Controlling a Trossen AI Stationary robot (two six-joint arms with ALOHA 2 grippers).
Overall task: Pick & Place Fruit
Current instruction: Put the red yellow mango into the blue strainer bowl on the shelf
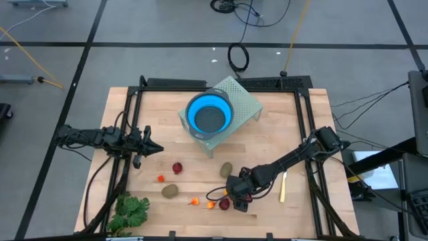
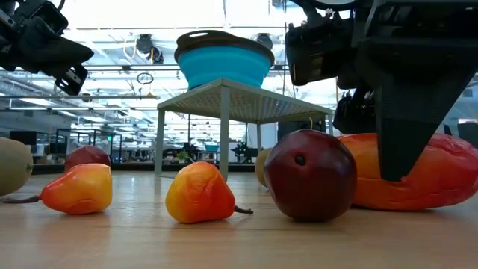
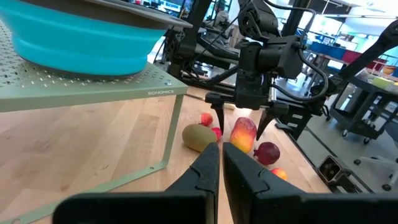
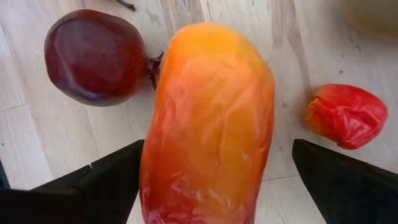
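Note:
The long orange-red fruit (image 4: 208, 124) lies on its side on the wooden table near the front edge. My right gripper (image 4: 217, 149) slants down over it, open, with one finger on each long side (image 3: 244, 134). I see no finger touching it. Beside it rest a dark red ball (image 4: 96, 56) and a tiny red piece (image 4: 345, 115). More fruit lies further left: a second dark red ball (image 1: 177, 167), two brown-green ovals (image 1: 170, 191) (image 1: 226, 169) and tiny orange pieces (image 2: 198, 193). My left gripper (image 1: 150, 147) hovers shut at the table's left side, pointing level.
A blue bowl (image 1: 208, 115) sits on a green perforated rack (image 1: 244, 100) at the table's far middle. A yellow-handled knife (image 1: 283, 186) lies right of my right gripper. A green leafy bunch (image 1: 130, 211) lies at the front left corner. Bare wood stretches under the left arm.

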